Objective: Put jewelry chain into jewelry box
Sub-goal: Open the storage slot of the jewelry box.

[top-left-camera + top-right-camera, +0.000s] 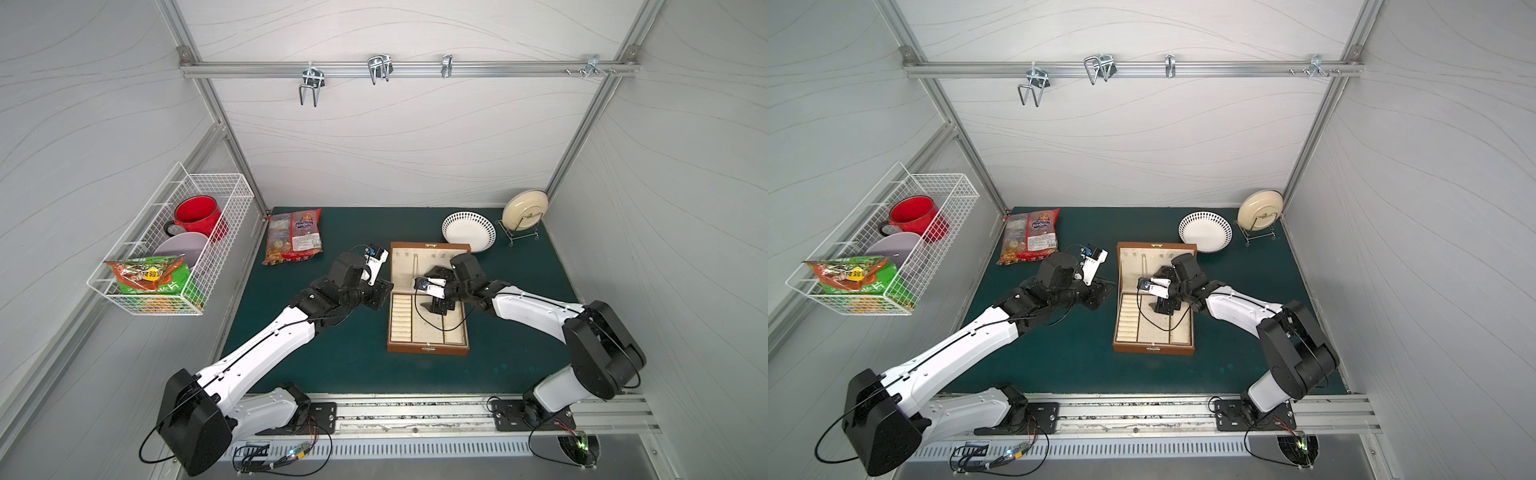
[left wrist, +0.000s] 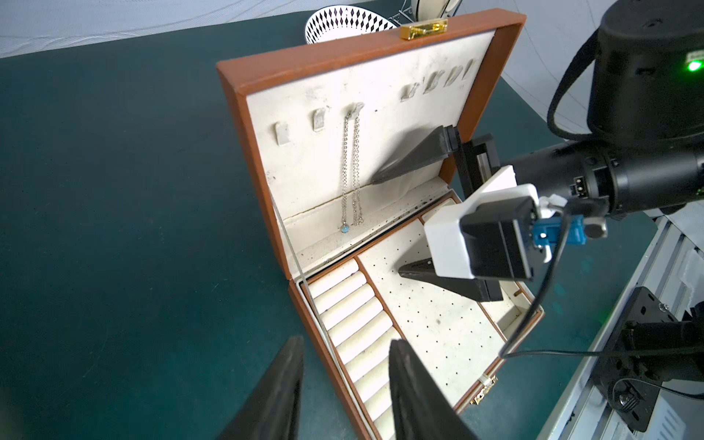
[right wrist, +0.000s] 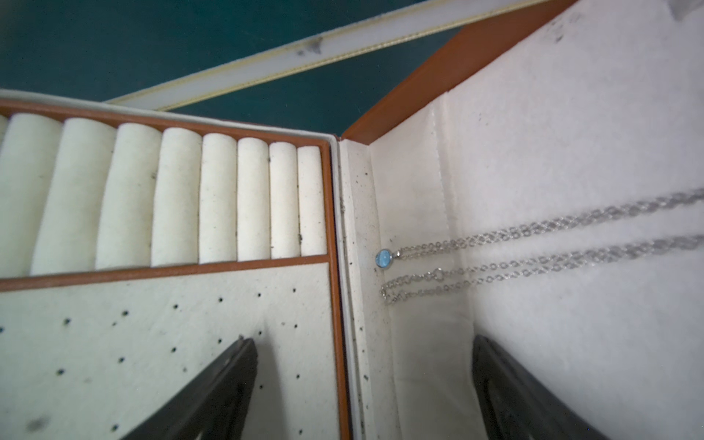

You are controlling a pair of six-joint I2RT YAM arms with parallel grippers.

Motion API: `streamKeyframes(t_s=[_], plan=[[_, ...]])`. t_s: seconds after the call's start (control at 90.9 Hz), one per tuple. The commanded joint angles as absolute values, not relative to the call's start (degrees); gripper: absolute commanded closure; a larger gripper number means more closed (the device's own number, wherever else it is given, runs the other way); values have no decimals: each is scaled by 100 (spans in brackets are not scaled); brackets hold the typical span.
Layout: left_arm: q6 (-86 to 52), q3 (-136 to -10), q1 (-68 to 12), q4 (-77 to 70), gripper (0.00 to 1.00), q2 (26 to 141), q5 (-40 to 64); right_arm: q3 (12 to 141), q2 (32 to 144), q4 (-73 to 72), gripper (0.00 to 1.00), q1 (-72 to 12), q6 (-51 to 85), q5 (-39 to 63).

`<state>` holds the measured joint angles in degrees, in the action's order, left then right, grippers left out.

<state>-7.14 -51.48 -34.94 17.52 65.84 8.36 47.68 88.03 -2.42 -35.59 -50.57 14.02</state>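
Observation:
The brown jewelry box (image 1: 428,350) (image 1: 1154,348) stands open mid-mat, its lid upright at the far side. The thin silver jewelry chain (image 2: 350,171) (image 3: 533,244) hangs doubled from a lid hook (image 2: 356,108). Its small blue pendant (image 3: 384,259) rests low against the lid's cream pocket. My right gripper (image 3: 364,340) (image 2: 388,224) is inside the box, open and empty. One finger lies against the lid lining, the other over the dotted panel (image 2: 438,324). My left gripper (image 2: 346,339) (image 1: 384,293) hovers open at the box's left wall, straddling it above the ring rolls (image 2: 354,316).
A patterned bowl (image 1: 468,232) sits just behind the lid, and a cream plate on a wire rack (image 1: 524,210) stands at the back right. A snack bag (image 1: 294,236) lies at the back left. A wall basket (image 1: 174,245) holds a red mug. The right arm's black cable (image 1: 440,328) loops over the tray.

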Motion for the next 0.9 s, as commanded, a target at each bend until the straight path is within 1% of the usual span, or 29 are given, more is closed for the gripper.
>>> streamKeyframes(t_s=[0.0,0.055,0.165,0.231,0.297,0.451,0.726,0.77,0.847,0.891], plan=[[-658,-5168,-3514,1470,59,6572,813,4846,8899,38,13,-3502,-4913,1390],[-664,-5168,-3505,1470,59,6569,818,4904,8901,121,16,-3500,-4897,1381],[-675,-5158,-3510,1461,59,6557,828,4989,8864,-6,15,-3498,-4482,1064],[-682,-5151,-3509,1450,59,6549,837,5077,8850,-3,18,-3500,-4334,822],[-685,-5143,-3505,1442,59,6546,848,5110,8819,59,22,-3501,-4303,816],[-694,-5136,-3504,1437,59,6557,861,4990,8777,-194,23,-3551,-4235,638],[-709,-5124,-3515,1429,59,6571,870,4993,8760,-427,36,-3568,-4168,315],[-711,-5122,-3507,1425,59,6567,878,5004,8763,-410,39,-3566,-4196,316],[-704,-5124,-3506,1420,59,6580,879,5031,8769,-371,46,-3561,-4230,256],[-708,-5127,-3507,1428,59,6581,871,5025,8766,-392,47,-3566,-4252,208]])
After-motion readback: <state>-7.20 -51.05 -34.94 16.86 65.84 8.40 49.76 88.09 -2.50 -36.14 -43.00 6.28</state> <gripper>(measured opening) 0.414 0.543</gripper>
